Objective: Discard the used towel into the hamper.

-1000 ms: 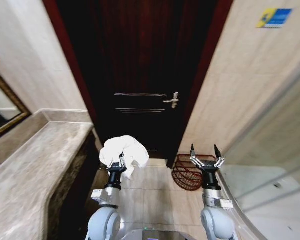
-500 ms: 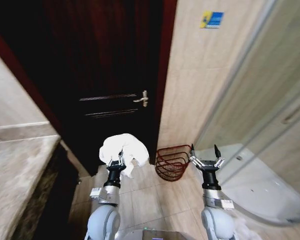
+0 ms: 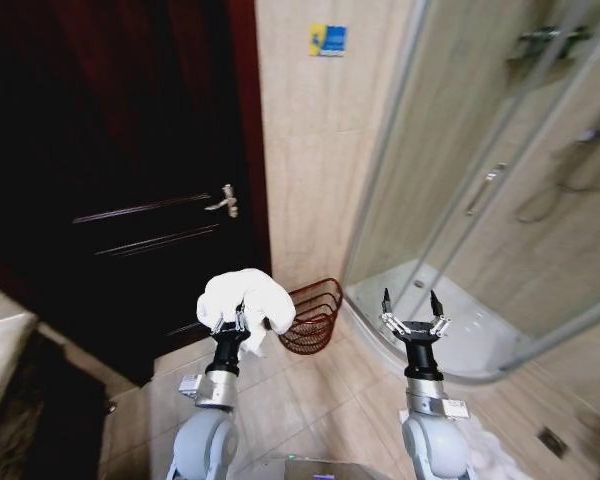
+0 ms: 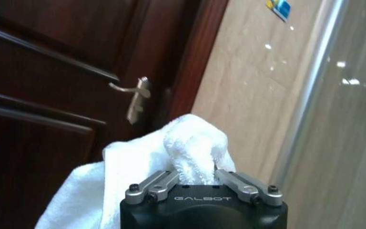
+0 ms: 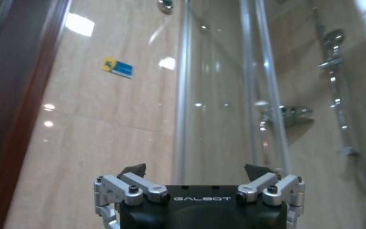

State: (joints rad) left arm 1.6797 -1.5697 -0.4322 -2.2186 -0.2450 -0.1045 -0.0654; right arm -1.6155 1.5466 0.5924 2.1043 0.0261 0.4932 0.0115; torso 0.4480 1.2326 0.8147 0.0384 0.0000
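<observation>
Towel (image 3: 242, 301) is bunched high in my left claw (image 3: 233, 328), clamped on a fold so the loose cloth drapes over the fingers and hangs clear of the floor. Hamper (image 3: 309, 317) sits on the tiles just beyond and to the right of that claw, against the wall between the dark door (image 3: 120, 180) and the shower glass (image 3: 480, 190). My right claw (image 3: 410, 322) is raised, spread wide, holding nothing, well clear of the hamper.
</observation>
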